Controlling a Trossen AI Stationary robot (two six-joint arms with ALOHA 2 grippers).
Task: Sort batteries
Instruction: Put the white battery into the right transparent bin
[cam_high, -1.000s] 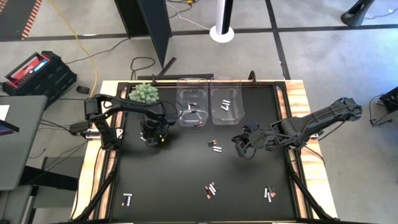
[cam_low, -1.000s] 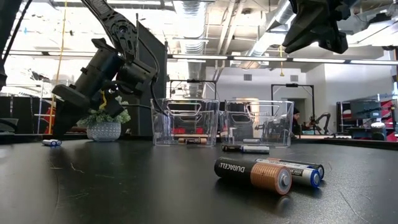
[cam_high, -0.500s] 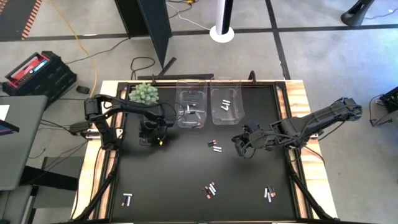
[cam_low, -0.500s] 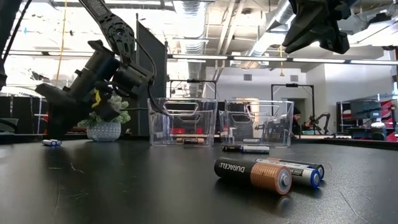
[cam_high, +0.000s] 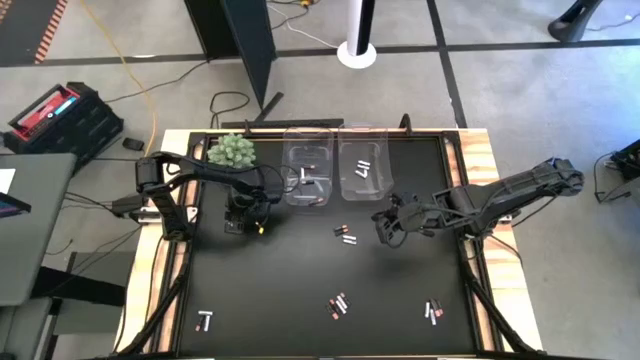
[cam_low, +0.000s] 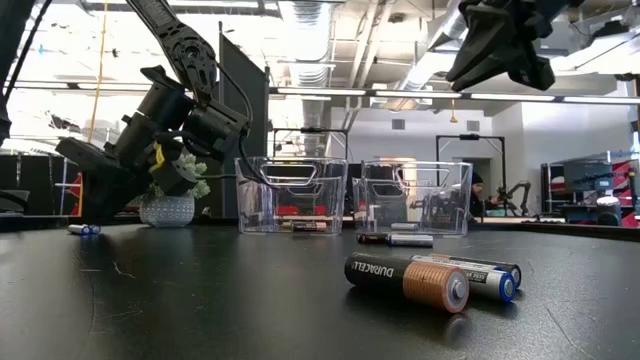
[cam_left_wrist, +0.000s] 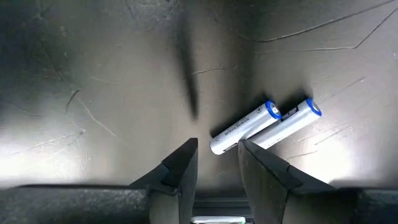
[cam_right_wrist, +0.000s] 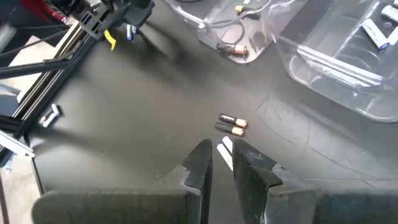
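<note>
On the black table (cam_high: 290, 270), the left bin (cam_high: 308, 173) holds copper-ended batteries (cam_right_wrist: 235, 50), the right bin (cam_high: 362, 168) white ones (cam_high: 364, 169). More batteries (cam_high: 345, 235) lie scattered. Left gripper (cam_left_wrist: 217, 155) and right gripper (cam_right_wrist: 221, 163) hover slightly parted, empty.

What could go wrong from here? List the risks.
1. The two white batteries ahead of the left gripper lie touching; its jaws may catch both or roll one away.
2. The right gripper hangs over a white cell close to two copper-ended batteries; a grab could knock them.
</note>
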